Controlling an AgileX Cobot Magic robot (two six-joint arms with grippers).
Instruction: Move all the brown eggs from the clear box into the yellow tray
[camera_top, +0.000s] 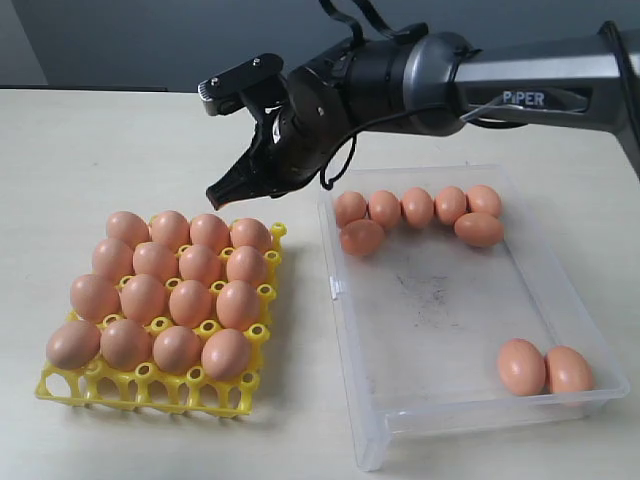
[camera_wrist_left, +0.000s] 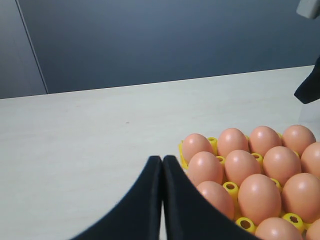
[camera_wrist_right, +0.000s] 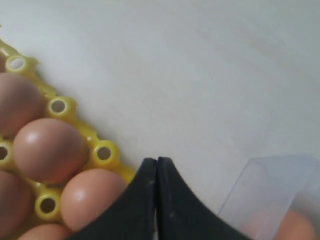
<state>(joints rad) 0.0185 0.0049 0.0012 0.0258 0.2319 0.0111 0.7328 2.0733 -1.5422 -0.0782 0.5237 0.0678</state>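
The yellow tray (camera_top: 262, 352) lies at the left, its cups filled with several brown eggs (camera_top: 190, 300). To its right, the clear box (camera_top: 340, 290) holds several more eggs along its far wall (camera_top: 417, 207) and two at its near right corner (camera_top: 522, 366). My right gripper (camera_top: 222, 194) hangs shut and empty above the gap between the tray's far right corner and the box; its wrist view shows the shut tips (camera_wrist_right: 157, 161) over the tray's edge (camera_wrist_right: 104, 152). My left gripper (camera_wrist_left: 162, 159) is shut and empty beside the tray (camera_wrist_left: 231, 188); the exterior view does not show it.
The pale tabletop (camera_top: 110, 140) stretches behind and left of the tray. A dark wall (camera_wrist_left: 150, 40) stands past the table's far edge. The right arm's black and silver body (camera_top: 440, 80) reaches in from the upper right over the box's far side.
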